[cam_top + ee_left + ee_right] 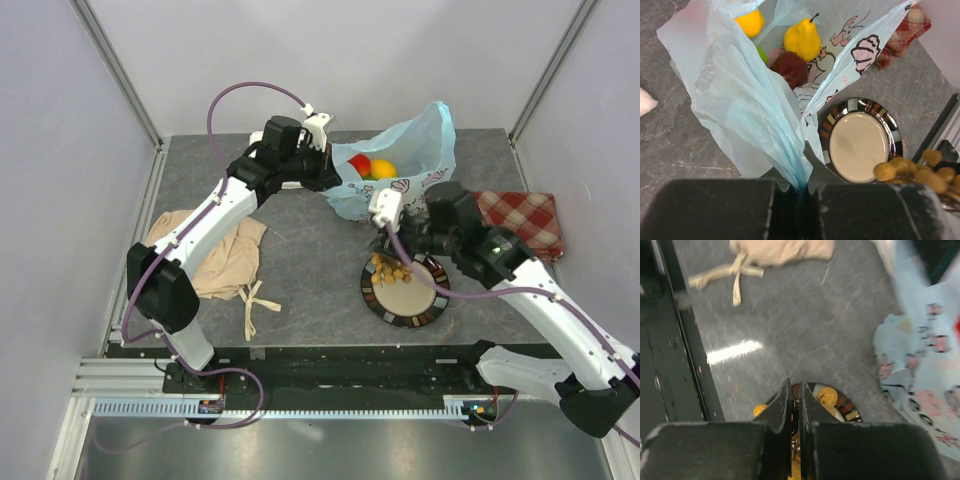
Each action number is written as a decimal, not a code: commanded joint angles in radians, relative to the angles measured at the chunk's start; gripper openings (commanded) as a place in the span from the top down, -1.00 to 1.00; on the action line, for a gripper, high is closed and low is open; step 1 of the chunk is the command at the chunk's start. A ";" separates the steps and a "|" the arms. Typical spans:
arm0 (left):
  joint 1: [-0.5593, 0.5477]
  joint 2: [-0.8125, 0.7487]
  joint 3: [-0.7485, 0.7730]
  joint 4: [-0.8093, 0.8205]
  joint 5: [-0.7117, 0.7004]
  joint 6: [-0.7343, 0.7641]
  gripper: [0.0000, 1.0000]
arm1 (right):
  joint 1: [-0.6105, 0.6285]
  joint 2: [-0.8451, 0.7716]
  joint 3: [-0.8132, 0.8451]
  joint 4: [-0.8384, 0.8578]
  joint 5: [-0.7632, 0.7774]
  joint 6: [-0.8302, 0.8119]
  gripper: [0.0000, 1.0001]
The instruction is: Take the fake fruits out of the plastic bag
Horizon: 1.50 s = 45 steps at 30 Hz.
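Note:
The light-blue plastic bag (410, 160) lies open at the back centre. Inside show a yellow pear (802, 40), a lemon (750, 22), a dark-red piece (790, 69) and a green piece (761, 54). From the top view I see red (360, 163) and yellow (383, 168) fruits in its mouth. My left gripper (335, 175) is shut on the bag's bunched edge (800, 175). My right gripper (388, 248) is shut on the stem of the tan berry cluster (392, 270), held over the striped-rim plate (432, 300); berries (826, 396) show past its fingertips.
A beige cloth (215, 255) with ties lies front left. A red plaid cloth (520, 220) lies at the right, behind my right arm. A white cloth (645, 102) lies beside the bag under my left arm. Metal frame posts and walls enclose the table.

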 commanded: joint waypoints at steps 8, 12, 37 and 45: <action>0.003 -0.014 0.008 0.021 -0.030 0.064 0.97 | 0.198 0.076 -0.311 0.237 0.227 -0.355 0.99; 0.002 -0.023 -0.015 0.021 -0.033 0.064 0.97 | 0.198 0.081 -0.339 0.253 0.252 -0.389 1.00; 0.003 -0.070 -0.084 0.025 -0.024 0.077 0.97 | 0.348 0.125 -0.441 0.465 0.232 -0.287 -0.15; 0.003 -0.095 -0.082 0.027 -0.045 0.101 0.96 | 0.373 0.198 -0.122 0.330 0.169 -0.127 -0.48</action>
